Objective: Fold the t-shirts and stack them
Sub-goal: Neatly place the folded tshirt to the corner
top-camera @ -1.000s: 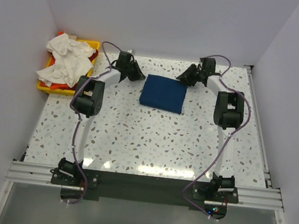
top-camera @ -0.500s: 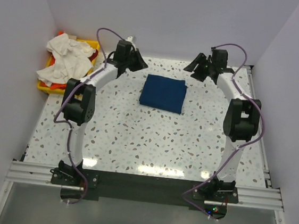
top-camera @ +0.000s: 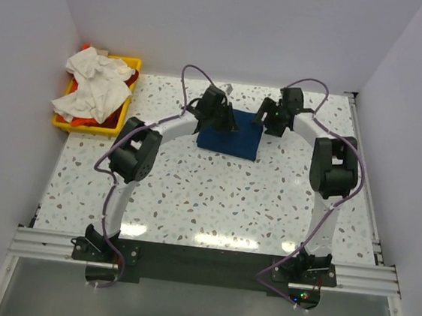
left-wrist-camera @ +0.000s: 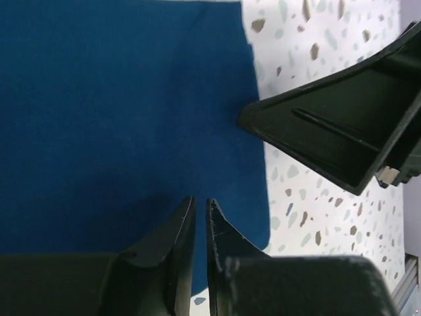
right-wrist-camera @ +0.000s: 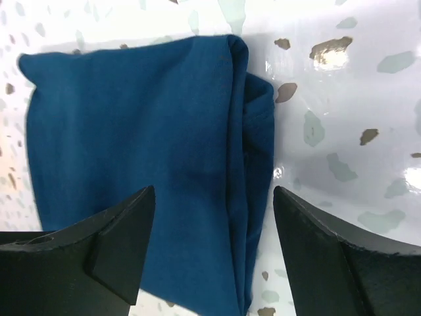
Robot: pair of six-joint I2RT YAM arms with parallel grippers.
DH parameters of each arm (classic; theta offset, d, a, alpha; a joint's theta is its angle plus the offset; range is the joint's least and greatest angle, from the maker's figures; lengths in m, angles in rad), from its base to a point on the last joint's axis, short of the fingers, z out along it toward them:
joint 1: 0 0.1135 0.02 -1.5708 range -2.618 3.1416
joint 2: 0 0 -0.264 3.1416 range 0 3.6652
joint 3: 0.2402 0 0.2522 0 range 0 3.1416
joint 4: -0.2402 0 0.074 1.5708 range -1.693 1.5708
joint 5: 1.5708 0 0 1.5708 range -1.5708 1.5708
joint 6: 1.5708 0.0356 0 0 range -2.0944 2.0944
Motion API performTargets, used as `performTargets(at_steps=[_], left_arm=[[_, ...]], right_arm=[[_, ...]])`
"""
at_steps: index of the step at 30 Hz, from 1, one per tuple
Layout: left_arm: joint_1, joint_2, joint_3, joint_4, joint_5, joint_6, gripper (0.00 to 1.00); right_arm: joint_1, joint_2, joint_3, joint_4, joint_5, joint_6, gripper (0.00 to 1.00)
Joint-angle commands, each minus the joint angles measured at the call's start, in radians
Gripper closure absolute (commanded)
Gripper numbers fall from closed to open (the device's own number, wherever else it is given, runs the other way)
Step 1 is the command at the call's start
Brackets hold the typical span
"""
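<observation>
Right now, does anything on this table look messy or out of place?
Yes. The crumpled white fabric t-shirts spill over the rim of the yellow plastic tray at the far left. The folded dark blue t-shirt lies flat, though its layers bunch unevenly along one edge.

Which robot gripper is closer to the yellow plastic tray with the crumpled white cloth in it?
Left. The left gripper is over the middle of the folded blue t-shirt; the right gripper is over its right edge, farther from the yellow plastic tray.
</observation>
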Motion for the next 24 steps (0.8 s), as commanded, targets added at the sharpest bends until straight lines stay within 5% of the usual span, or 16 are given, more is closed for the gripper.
performTargets(at_steps=[1,8,11,15,20,24], left_arm=[[-0.016,0.047,0.027,-0.010,-0.002,0.002,0.84],[-0.066,0.094,0.025,-0.005,0.002,-0.009,0.84],[-0.075,0.094,0.022,-0.007,0.002,-0.013,0.84],[-0.079,0.073,0.018,-0.008,-0.004,-0.013,0.84],[-0.077,0.004,0.042,-0.060,-0.033,0.002,0.84],[-0.077,-0.085,0.028,-0.111,-0.062,0.011,0.84]], right_arm=[[0.022,0.032,0.005,0.012,0.039,-0.041,0.24],[0.043,0.077,0.004,-0.013,0.122,-0.042,0.25],[0.043,0.072,-0.013,-0.011,0.134,-0.029,0.34],[0.052,0.059,-0.036,-0.013,0.155,-0.023,0.54],[0.055,0.019,-0.070,-0.046,0.212,0.009,0.97],[0.052,-0.056,-0.143,-0.060,0.276,0.052,1.00]])
